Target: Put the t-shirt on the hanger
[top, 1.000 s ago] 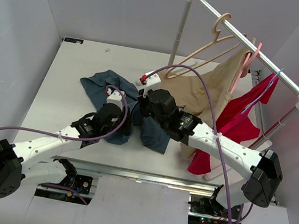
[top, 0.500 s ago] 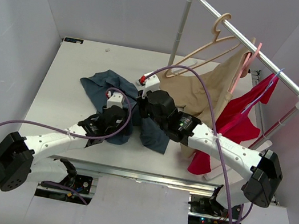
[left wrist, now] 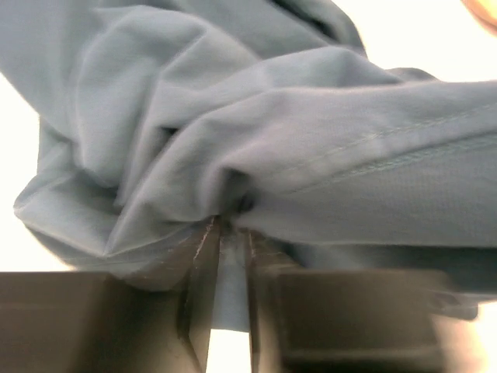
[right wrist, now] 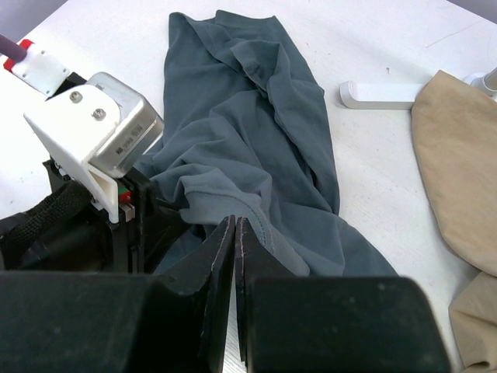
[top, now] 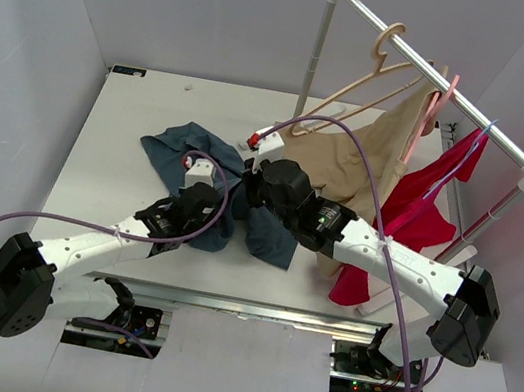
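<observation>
Lying crumpled near the middle of the white table [top: 111, 159], the slate-blue t-shirt [right wrist: 256, 132] shows deep folds and a stitched hem. The left gripper [left wrist: 229, 225] pinches a bunched fold of it. The right gripper [right wrist: 234, 225] is clenched tight, tips at the fabric. The pale hanger [top: 380, 52] hangs bare on the far-right rail [top: 445, 81].

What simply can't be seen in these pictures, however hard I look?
- Top view: tips of the left claw and right claw, hidden under the arms' wrists.
- Left wrist view: nearly everything but the t-shirt, which fills the blurred frame.
- Right wrist view: whether the shut right claw pinches cloth; its fingers cover that spot.
- Top view: the hanger's right end, lost against the tan garment.
</observation>
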Tool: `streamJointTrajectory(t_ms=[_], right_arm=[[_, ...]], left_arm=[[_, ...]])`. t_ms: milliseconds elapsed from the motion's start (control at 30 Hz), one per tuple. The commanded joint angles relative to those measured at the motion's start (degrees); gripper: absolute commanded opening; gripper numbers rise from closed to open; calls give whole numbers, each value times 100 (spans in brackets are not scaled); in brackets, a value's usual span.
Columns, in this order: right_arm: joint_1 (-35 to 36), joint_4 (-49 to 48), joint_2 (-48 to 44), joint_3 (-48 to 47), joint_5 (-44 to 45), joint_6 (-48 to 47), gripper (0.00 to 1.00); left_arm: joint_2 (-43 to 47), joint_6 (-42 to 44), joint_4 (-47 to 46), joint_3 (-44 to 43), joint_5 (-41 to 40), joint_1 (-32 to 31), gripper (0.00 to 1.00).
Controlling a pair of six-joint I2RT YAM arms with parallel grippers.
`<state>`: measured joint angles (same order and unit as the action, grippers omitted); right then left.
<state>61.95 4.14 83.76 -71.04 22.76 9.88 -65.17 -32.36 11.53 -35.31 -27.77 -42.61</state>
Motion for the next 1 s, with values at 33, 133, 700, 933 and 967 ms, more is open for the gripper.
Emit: streamJointTrajectory(t_ms=[33,133,700,933,967], right_arm=[[14,-344,-272,194,122,23,8],[-56,-344,-298,356,232,56,8],[-236,-528,-308,627,53,58,8],[-197,-591,-216,647,-188,31,8],[-188,-603,-177,636,-198,31,8]], left_arm=[[39,126,-51,-224,615,-28,0],[303,-92,503,-425,505,-28,0],[1076,-1370,1873,-39,-781,-19,0],[1543,-1552,1973,87,-1016,-19,31],[1576,-1489,1928,60,-917,-19,41]])
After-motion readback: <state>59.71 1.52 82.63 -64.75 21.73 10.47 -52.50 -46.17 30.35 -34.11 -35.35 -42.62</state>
